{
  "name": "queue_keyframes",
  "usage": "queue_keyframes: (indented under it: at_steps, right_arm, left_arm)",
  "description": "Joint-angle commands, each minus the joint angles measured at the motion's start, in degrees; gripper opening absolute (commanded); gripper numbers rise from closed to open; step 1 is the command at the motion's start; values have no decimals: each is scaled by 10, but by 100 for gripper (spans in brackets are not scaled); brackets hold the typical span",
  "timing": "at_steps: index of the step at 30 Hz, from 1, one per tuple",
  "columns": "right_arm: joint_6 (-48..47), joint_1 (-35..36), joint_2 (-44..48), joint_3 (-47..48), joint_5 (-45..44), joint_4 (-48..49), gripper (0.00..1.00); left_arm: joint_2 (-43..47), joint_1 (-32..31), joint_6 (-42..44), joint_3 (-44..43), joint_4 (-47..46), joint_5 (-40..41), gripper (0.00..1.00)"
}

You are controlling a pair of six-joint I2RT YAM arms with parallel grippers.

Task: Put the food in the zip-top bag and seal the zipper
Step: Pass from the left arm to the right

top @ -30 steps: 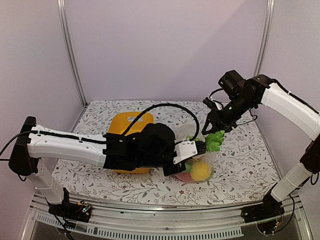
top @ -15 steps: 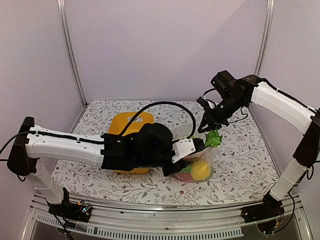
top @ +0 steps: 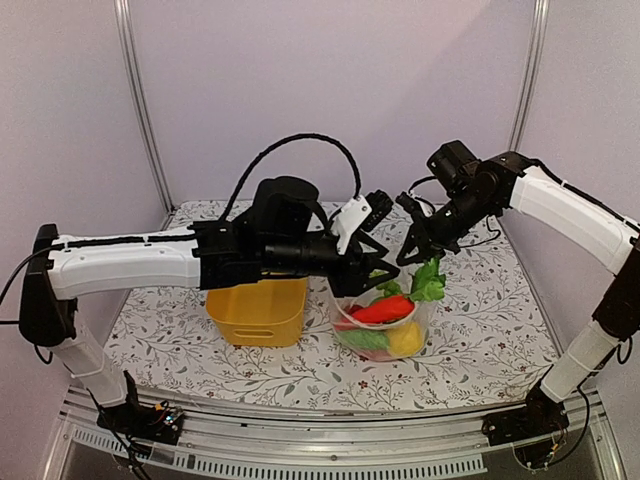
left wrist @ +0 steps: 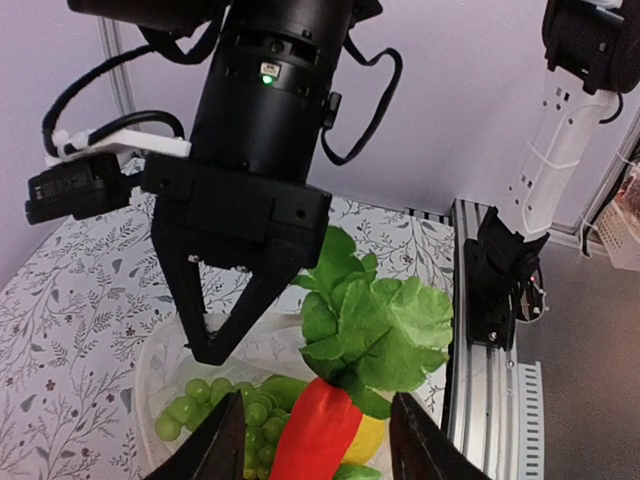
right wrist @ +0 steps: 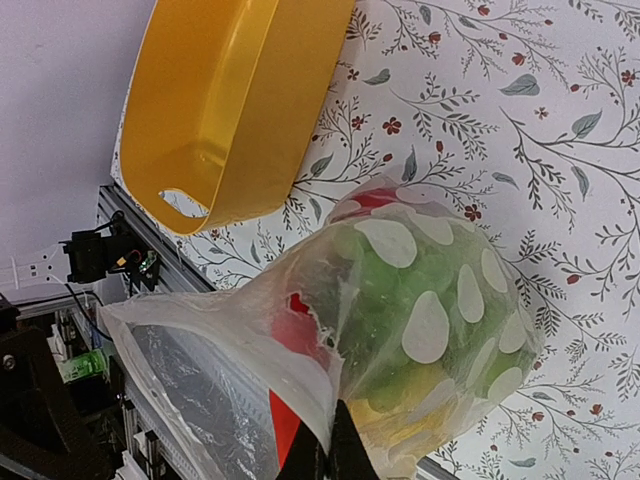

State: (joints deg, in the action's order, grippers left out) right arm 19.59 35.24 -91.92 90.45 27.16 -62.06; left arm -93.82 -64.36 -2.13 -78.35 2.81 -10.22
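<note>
The zip-top bag (top: 385,325), clear with white dots, sits on the table to the right of the yellow tub. It holds food: an orange-red carrot (top: 382,309) with leafy lettuce (top: 428,281) on top, green grapes (left wrist: 205,405) and a yellow piece (top: 404,340). My right gripper (top: 409,254) is shut on the bag's upper mouth edge (right wrist: 322,395) and holds it up, so the zipper (right wrist: 230,345) stands apart. My left gripper (left wrist: 318,450) hangs open just above the mouth. Its fingertips (left wrist: 225,448) straddle the carrot (left wrist: 320,430) without touching it.
The yellow tub (top: 257,308) stands on the flowered table cover (top: 490,330), left of the bag and under my left forearm. The frame rail (top: 330,452) runs along the near edge. Booth walls and metal posts close in the back and sides.
My left gripper has opened and risen off the bag, leaving the carrot on top of the food inside. My right gripper has closed on the bag's mouth edge.
</note>
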Motion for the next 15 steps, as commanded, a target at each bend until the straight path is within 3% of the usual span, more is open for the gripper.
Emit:
queue_keyframes:
  at_steps: [1,7,15]
  right_arm:
    - [14,3,26,-14,22,28,0]
    - [7,3,17,6,20,16,0]
    - [9,3,10,11,24,19,0]
  left_arm:
    - [-23,22,41,19,27,-87,50]
    - [-78,21,157,-36,121,-123,50]
    - [-136,6,204,-86,142,-42,46]
